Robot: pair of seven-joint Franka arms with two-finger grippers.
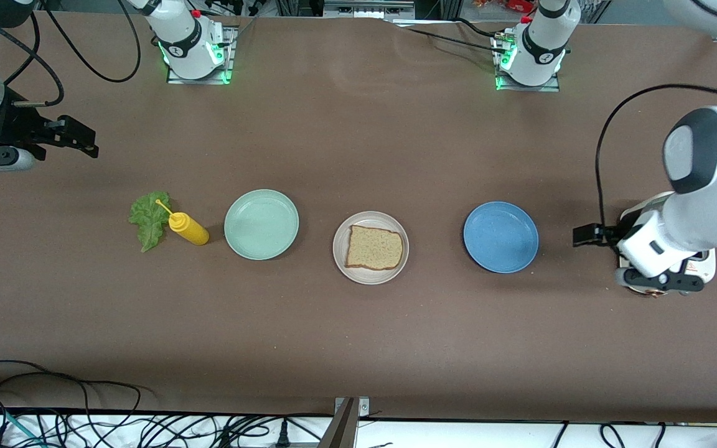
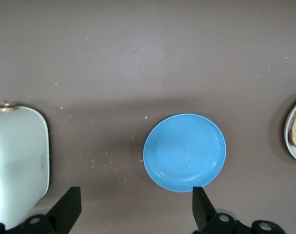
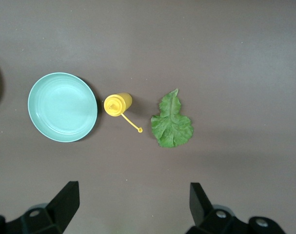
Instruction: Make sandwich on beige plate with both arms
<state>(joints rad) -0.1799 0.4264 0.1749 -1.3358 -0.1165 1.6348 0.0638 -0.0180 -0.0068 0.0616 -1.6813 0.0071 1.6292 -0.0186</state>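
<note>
Pincers, left (image 2: 133,209) and right (image 3: 130,207), gape (both empty); square bread slice (image 1: 374,248) on round speckled beige plate (image 1: 341,258)

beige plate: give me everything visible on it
The beige plate is round and shallow with a raised rim, off-white, looks ceramic or plastic. It sits flat on the brown table, between the mint green plate and the blue plate, touching neither. One brown-crusted bread slice lies flat on it.
</note>
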